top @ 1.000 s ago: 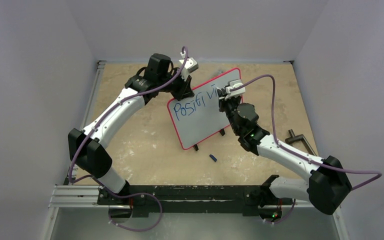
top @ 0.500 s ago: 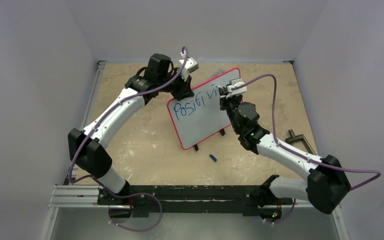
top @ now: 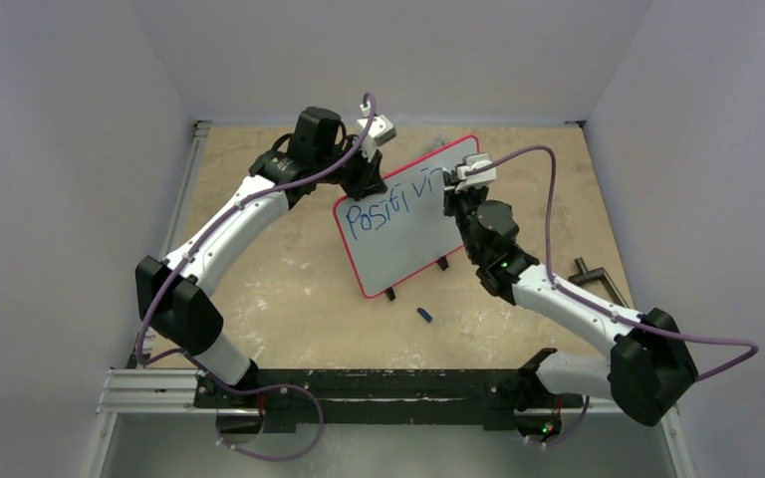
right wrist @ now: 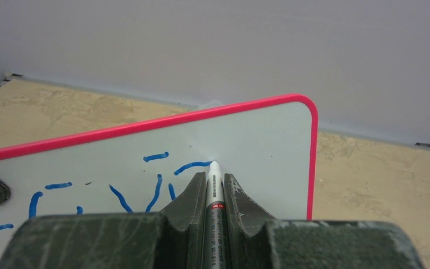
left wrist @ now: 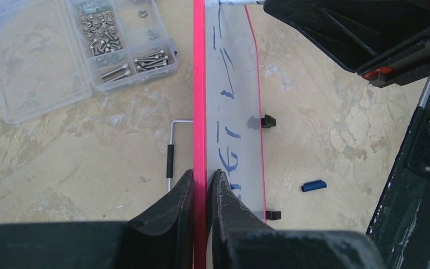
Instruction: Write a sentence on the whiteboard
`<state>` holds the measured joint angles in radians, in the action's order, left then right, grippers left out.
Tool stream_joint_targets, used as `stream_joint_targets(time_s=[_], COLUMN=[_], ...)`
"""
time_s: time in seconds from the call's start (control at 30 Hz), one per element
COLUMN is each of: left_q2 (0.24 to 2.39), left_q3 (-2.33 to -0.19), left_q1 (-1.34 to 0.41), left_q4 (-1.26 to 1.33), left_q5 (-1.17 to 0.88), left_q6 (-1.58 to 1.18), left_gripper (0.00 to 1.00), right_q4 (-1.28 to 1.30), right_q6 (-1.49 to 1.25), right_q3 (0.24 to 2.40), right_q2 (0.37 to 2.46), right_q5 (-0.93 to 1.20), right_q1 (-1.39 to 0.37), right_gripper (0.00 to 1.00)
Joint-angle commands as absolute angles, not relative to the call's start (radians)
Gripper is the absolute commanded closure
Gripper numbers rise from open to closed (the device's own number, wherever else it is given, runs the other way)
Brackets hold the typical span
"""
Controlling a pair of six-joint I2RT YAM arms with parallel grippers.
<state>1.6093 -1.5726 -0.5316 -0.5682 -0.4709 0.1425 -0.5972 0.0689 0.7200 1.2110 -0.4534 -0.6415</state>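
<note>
The whiteboard, white with a thin red frame, stands on edge on two black clip feet in the middle of the table. Blue letters run across its upper part. My left gripper is shut on the board's top left edge. In the left wrist view its fingertips pinch the red frame. My right gripper is shut on a white marker. The marker's tip touches the board at the right end of a short blue stroke, near the upper right corner.
A blue marker cap lies on the table in front of the board. Behind the board sit a clear box of screws and a bent hex key. A black clamp rests at the table's right side.
My right gripper has slid a little to the right along the board with the marker, lengthening the last blue stroke. The left arm and the board have stayed put.
</note>
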Motion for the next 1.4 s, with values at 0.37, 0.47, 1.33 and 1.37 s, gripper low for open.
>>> stream_joint_targets(time_s=[0.37,0.47,1.33,1.37], left_q2=[1.625,1.626,1.621,1.62], left_q3=[-1.532,-1.532,-1.531,-1.532], left_q1=[-0.561,-0.561,-0.562,-0.562], left_q4=[-0.71,-0.711,-0.713,-0.713], left_q5=[-0.427,-0.427,-0.427,-0.427], left_q6=[0.255,0.255,0.255,0.255], left_gripper=[1.0,1.0,1.0,1.0], right_q4=[-0.561,-0.566,-0.593,-0.594], right_q6=[0.008,-0.015,-0.026,-0.025], right_q3=[0.775,0.778,0.753,0.746], right_q2=[1.121,1.125,1.182,1.185], right_q5=[-0.397,-0.38,-0.377,-0.377], right_q1=[-0.635,-0.634,-0.634,-0.635], right_gripper=[1.0,1.0,1.0,1.0])
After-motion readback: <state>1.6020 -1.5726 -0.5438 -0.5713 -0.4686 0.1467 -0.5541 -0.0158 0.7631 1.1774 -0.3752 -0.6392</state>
